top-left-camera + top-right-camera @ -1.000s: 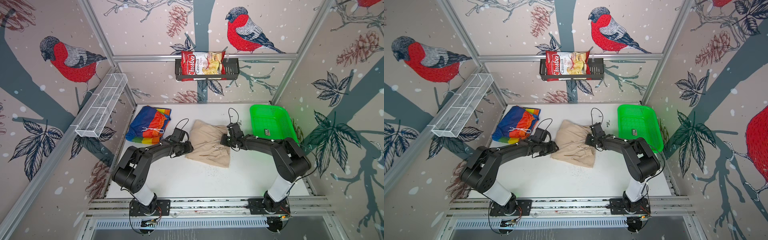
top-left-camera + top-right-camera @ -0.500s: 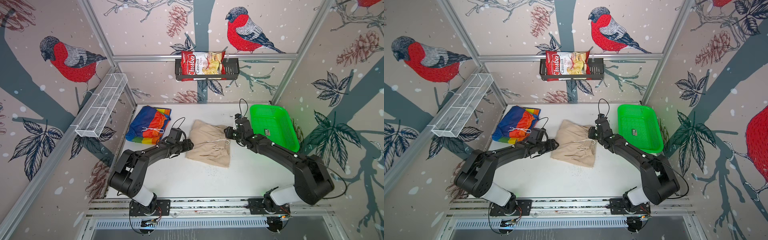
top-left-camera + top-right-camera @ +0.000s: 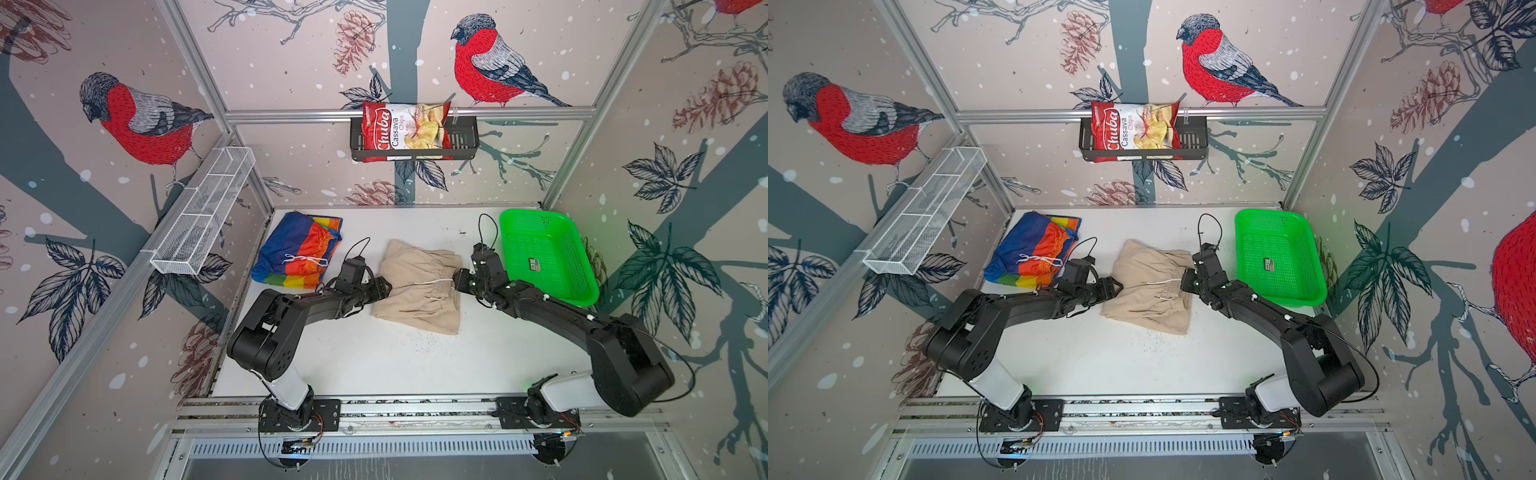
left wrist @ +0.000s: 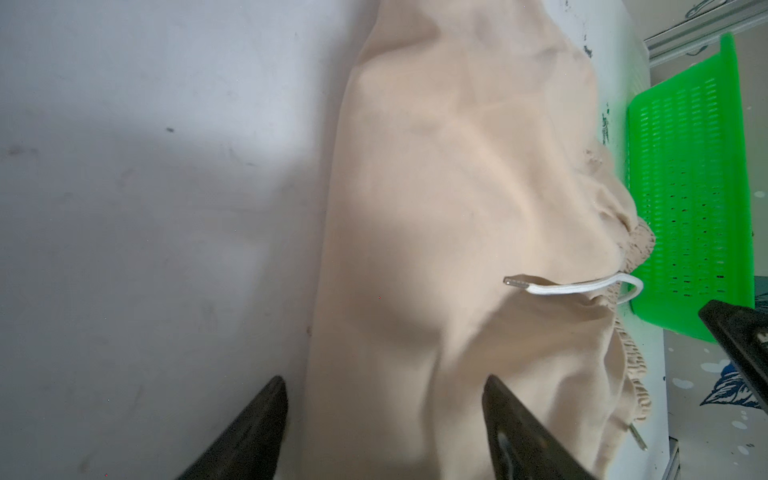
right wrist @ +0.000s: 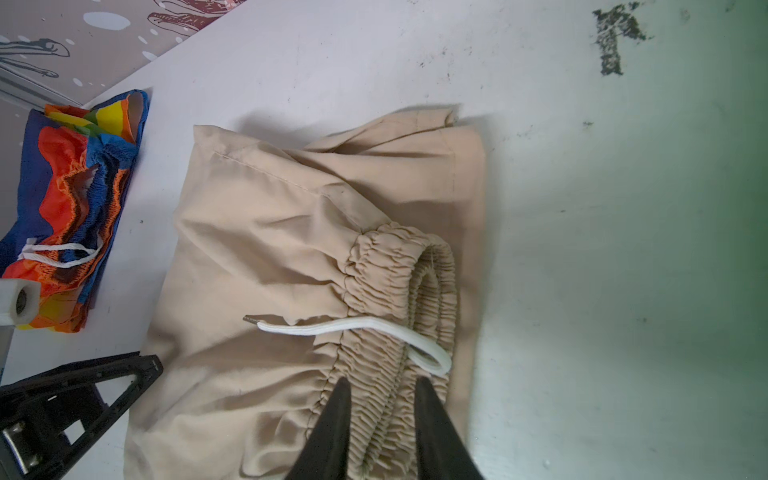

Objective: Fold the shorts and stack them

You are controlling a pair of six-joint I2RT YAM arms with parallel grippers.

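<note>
- My left tool (image 4: 384, 380) is spread wide, astride the edge of the beige shorts (image 4: 436, 187): one finger over bare surface (image 4: 145, 208), the other over cloth.
- My right tool (image 5: 380, 386) is narrowly parted at the gathered waistband (image 5: 386, 257); I cannot tell whether it pinches.
- Just ahead of it lies the white drawstring (image 5: 353, 328).
- Farther off, the rainbow shorts (image 5: 70, 199) lie apart.

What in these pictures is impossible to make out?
- Label in the green basket: too small to read, both top views.
- Rainbow shorts: cut off by the frame edge, right wrist view.
- Underside of the beige shorts: hidden by their own fabric, every view.
</note>
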